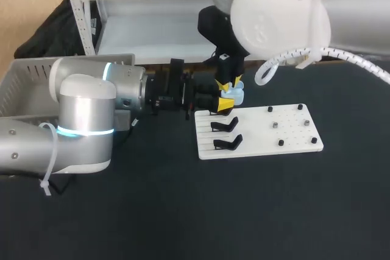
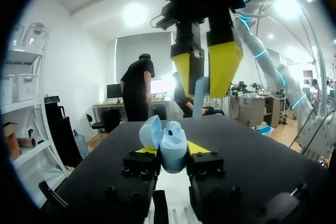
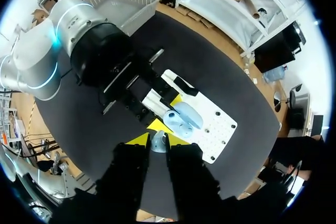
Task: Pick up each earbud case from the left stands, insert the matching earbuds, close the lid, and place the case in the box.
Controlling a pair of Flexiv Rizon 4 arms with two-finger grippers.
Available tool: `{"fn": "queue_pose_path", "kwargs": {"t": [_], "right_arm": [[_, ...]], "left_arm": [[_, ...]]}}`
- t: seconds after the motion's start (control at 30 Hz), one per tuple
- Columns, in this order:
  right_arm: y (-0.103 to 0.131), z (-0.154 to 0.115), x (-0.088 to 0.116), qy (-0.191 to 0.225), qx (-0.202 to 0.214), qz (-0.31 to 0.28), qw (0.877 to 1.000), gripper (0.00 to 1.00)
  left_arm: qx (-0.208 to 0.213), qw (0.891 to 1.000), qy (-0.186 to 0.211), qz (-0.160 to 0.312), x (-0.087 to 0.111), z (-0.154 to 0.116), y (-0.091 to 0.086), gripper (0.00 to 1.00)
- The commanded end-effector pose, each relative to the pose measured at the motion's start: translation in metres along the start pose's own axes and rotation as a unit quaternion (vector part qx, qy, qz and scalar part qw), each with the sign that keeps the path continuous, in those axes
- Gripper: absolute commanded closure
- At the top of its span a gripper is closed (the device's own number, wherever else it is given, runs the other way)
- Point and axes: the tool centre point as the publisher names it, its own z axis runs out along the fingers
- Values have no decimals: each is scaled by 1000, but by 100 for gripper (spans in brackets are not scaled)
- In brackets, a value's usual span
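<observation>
Right gripper (image 3: pixel 157 139) pinches a blue earbud (image 2: pixel 199 97) over the open earbud case (image 2: pixel 172 142), which my left gripper (image 2: pixel 171 151) squeezes. If I come down crooked, the earbud could miss and fall.

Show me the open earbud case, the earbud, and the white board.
open earbud case (image 2: pixel 173 149), left wrist view, on its blue body.
earbud (image 3: pixel 158 143), right wrist view, on its visible body.
white board (image 1: pixel 293 133), head view, on a bare patch.

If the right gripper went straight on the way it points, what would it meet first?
Most likely the open earbud case held in the left gripper, just ahead of the earbud in the right gripper; exact alignment is unclear.
</observation>
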Motion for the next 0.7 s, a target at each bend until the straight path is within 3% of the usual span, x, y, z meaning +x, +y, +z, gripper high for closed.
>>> {"fn": "queue_pose_path", "kwargs": {"t": [0.03,0.7], "right_arm": [[0,2,-2,-2,2,2,1000,100],[-7,13,-7,-16,6,11,1000,100]], "left_arm": [[-2,1000,1,0,0,0,-1,100],[-2,1000,1,0,0,0,-1,100]]}}
